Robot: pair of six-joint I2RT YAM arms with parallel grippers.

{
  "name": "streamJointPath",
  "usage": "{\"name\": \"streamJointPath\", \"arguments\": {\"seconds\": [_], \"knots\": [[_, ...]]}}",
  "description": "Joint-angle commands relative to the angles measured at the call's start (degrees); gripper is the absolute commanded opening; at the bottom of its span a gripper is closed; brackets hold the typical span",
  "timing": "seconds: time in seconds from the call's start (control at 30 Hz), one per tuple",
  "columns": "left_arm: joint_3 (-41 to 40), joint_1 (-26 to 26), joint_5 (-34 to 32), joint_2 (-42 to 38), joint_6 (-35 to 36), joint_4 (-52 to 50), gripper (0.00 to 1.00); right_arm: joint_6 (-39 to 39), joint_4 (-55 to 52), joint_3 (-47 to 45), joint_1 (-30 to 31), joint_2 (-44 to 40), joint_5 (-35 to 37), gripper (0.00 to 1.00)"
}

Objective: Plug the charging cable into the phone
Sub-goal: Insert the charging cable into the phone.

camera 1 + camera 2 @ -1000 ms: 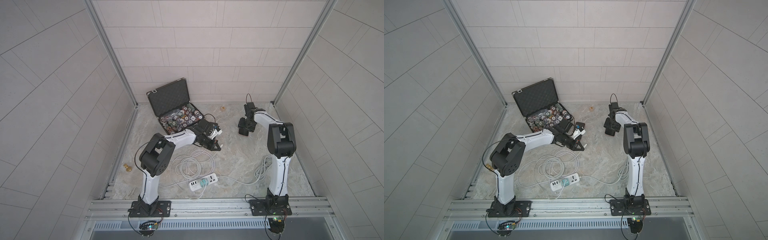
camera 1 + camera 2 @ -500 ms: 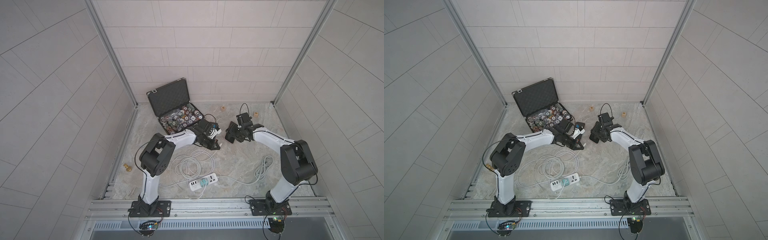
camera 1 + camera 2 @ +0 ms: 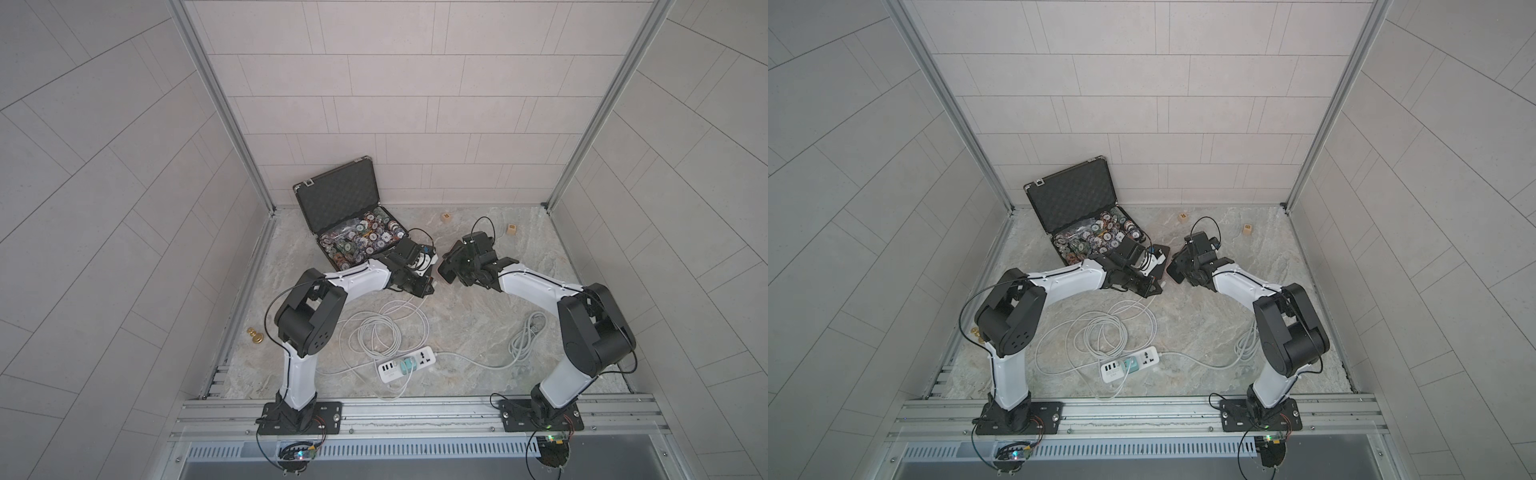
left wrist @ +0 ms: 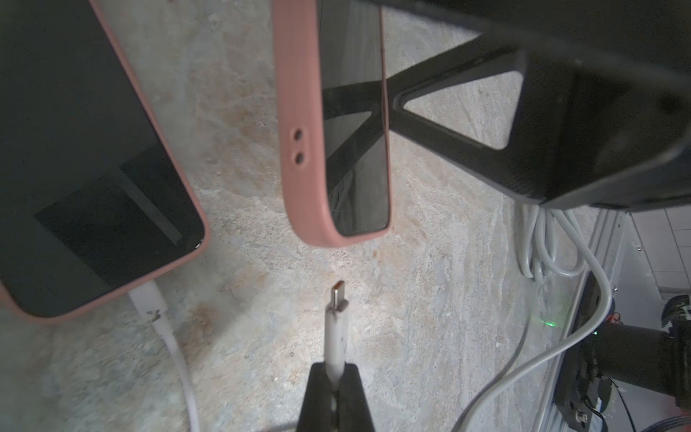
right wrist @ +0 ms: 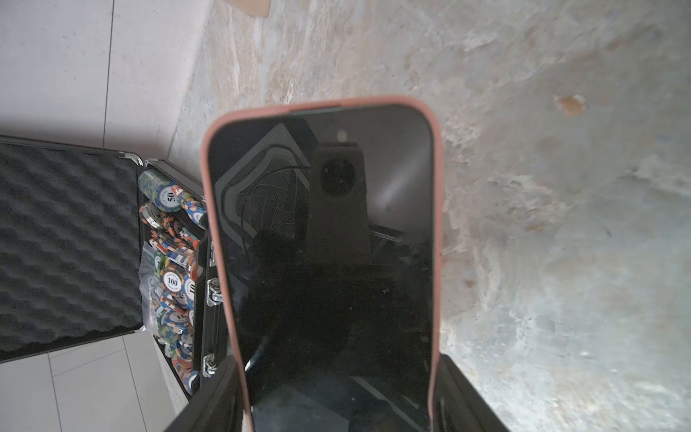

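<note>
- Plug work is happening at mid-frame in both top views, where the two arms are meeting just right of the open case (image 3: 336,195).
- Left hand (image 4: 335,376) is pinching the charging cable (image 4: 336,329), fingers squeezed fully together on its white collar, with the metal tip poking out ahead.
- Right hand (image 5: 336,404) is clamping the phone (image 5: 321,243) across its width. Its fingers are pressing both long edges of the pink cover, and the dark screen is facing the wrist camera.
- From the left wrist camera that phone is showing nearly edge-on. The tip is aiming at its near end, close, but a gap is showing between them: not plugged in.
- Second phone (image 4: 74,157), also pink-covered, is lying flat on the counter (image 4: 430,284) just beside it, with a white lead (image 4: 164,329) seated in its end.
- Case is sitting with its lid up and poker chips (image 3: 361,239) heaped inside.
- Power strip (image 3: 407,365) is lying at lower centre of the top views, with loose white cable looping between it and the arms.
- Wooden cube (image 3: 445,217) is resting near the back wall right of the case, and a second cube (image 3: 511,229) is sitting further right.
</note>
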Motion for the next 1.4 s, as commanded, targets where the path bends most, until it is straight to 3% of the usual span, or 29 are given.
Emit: {"name": "streamJointPath", "arguments": {"seconds": [0.0,0.47,0.8,1.37], "knots": [[-0.8,-0.5,-1.9,-1.5,-0.4,-0.3,0.00,2.6,4.0,0.7,1.2,-1.6,1.1,0.59],[-0.8,-0.7,-1.2,-1.6,-0.5,-0.1,0.00,2.4,4.1,1.3,3.3,-0.4,1.8,0.58],[-1.1,-0.7,0.2,-2.0,-0.6,0.0,0.00,-3.5,2.7,2.3,3.0,-1.8,5.7,0.57],[-1.0,-0.6,0.2,-2.1,-0.9,0.0,0.00,-4.0,3.6,1.4,4.3,-1.3,4.7,0.57]]}}
